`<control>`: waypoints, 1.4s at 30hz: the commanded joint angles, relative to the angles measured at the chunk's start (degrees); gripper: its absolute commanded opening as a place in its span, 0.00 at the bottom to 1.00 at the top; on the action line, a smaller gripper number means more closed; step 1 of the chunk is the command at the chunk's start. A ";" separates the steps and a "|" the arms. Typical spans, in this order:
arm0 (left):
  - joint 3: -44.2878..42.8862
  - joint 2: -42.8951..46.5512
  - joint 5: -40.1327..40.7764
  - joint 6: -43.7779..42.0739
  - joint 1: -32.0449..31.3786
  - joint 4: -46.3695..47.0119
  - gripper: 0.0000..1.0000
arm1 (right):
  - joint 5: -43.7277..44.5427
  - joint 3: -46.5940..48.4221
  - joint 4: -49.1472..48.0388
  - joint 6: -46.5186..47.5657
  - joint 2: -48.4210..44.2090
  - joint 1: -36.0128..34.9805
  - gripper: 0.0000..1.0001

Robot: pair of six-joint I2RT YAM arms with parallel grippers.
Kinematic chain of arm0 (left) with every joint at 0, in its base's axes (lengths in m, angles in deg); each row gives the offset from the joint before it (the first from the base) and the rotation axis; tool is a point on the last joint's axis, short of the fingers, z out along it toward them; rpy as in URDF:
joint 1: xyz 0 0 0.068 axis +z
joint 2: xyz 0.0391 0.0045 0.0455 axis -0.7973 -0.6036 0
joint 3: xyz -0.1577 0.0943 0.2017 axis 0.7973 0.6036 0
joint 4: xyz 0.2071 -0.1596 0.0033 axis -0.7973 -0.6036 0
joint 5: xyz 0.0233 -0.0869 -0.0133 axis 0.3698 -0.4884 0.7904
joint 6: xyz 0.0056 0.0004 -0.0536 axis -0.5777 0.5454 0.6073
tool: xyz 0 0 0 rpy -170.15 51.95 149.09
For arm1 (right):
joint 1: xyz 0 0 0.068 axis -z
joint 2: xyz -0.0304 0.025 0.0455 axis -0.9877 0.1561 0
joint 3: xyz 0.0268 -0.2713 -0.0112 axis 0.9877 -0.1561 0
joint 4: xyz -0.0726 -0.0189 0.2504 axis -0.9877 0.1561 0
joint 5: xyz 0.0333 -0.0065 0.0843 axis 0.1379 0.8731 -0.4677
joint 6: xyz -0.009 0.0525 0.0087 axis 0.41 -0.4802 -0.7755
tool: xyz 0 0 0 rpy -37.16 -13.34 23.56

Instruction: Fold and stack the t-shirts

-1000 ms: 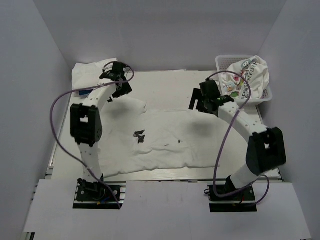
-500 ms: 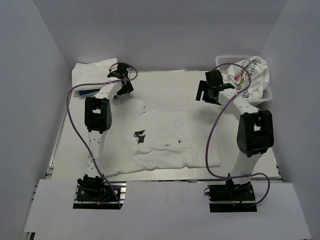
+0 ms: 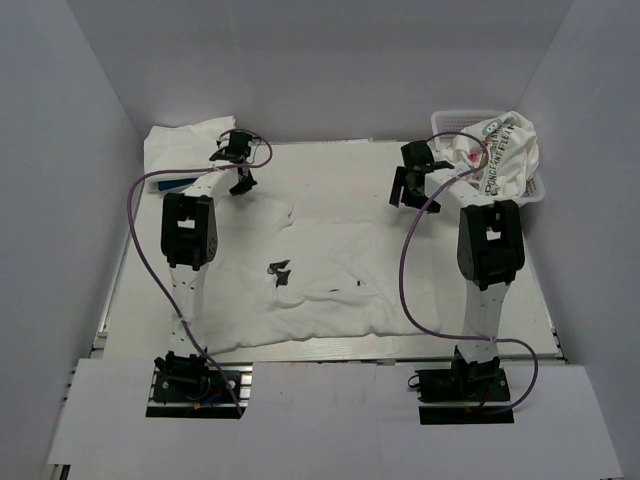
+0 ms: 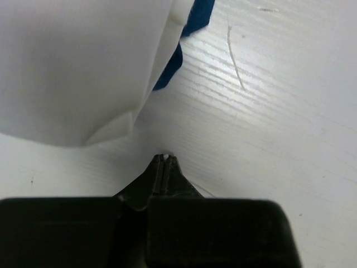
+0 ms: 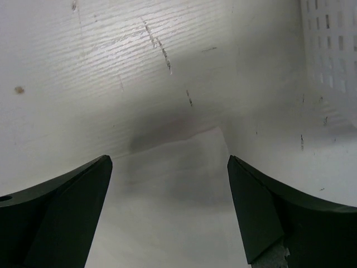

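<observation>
A white t-shirt (image 3: 330, 280) lies spread flat in the middle of the table. My left gripper (image 3: 240, 182) is down at its back-left corner. In the left wrist view it (image 4: 166, 158) is shut, with a sliver of white cloth between the tips. A folded white t-shirt (image 4: 72, 67) lies just beyond it, with a dark blue one (image 4: 192, 22) peeking out underneath. My right gripper (image 3: 405, 190) hangs open over the spread shirt's back-right corner (image 5: 184, 184), nothing between its fingers. A cartoon-print t-shirt (image 3: 500, 150) fills the basket.
The white lattice basket (image 3: 445, 122) stands at the back right, its wall (image 5: 329, 56) close to my right gripper. The folded stack (image 3: 180, 150) sits at the back left corner. Grey walls enclose the table on three sides.
My left gripper has gone from open to shut at the shirt's back-left corner. Both arms have come down closer to the table, and the right gripper has shifted slightly back over the shirt's far corner.
</observation>
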State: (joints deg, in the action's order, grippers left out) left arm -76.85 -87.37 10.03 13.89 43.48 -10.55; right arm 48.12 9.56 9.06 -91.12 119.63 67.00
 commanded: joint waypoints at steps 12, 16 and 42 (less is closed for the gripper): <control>6.50 10.61 -2.64 -2.02 -0.10 2.09 0.00 | 4.64 5.44 3.64 -7.55 8.32 0.05 0.54; 9.05 13.25 -3.17 -2.02 -0.10 2.09 0.00 | 4.12 3.42 2.86 -7.38 6.75 -0.13 0.15; 47.80 53.41 -3.26 9.40 -1.25 1.74 0.00 | 1.04 -25.06 -7.87 -4.65 -27.35 -1.44 0.00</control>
State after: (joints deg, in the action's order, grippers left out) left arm -33.18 -40.40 6.78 19.66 42.26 -7.29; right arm 49.36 -13.72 3.31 -95.57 95.91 65.89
